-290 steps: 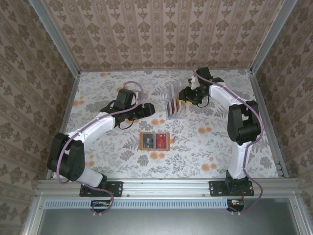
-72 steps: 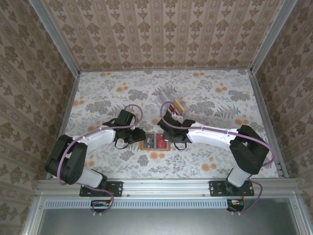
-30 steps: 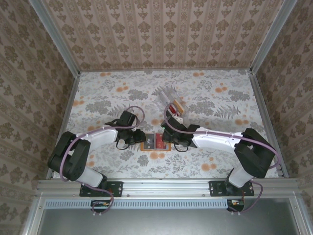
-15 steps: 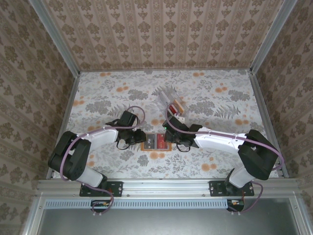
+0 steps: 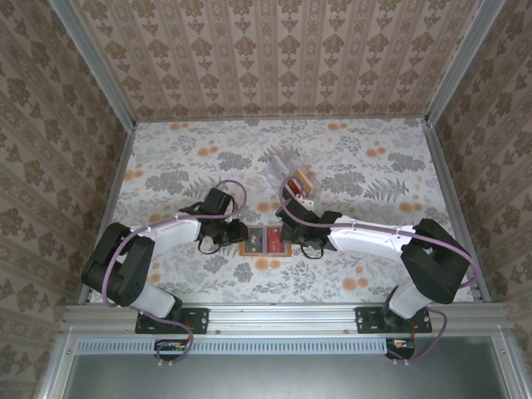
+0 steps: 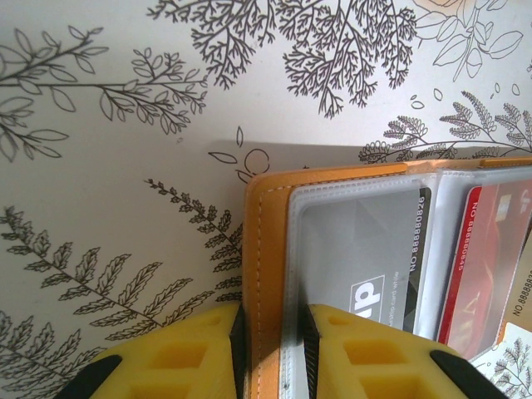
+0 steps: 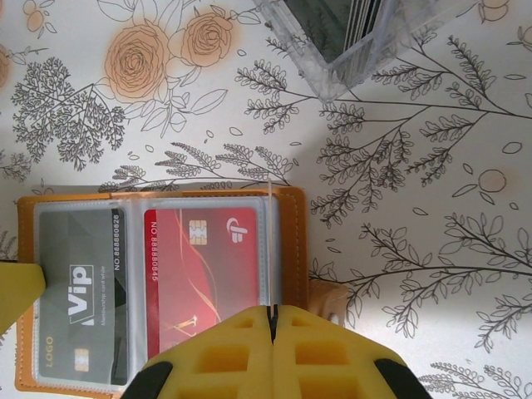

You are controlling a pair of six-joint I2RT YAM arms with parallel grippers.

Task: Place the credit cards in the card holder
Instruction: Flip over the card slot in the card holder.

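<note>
Left tool [image 6: 273,324] clamps the card holder [image 6: 264,224] by its edge — right tool [image 7: 270,314] pinched tight on a thin card [image 7: 270,233], edge-on just beside the red card [image 7: 204,274].

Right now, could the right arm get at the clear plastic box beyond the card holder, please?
Probably yes: the clear box lies just beyond the right end effector, with bare table between. It seems shut on a thin card at the card holder, though, so finish that first.

Floral tabletop [image 5: 166,158], damask-papered walls [image 5: 274,50]
</note>
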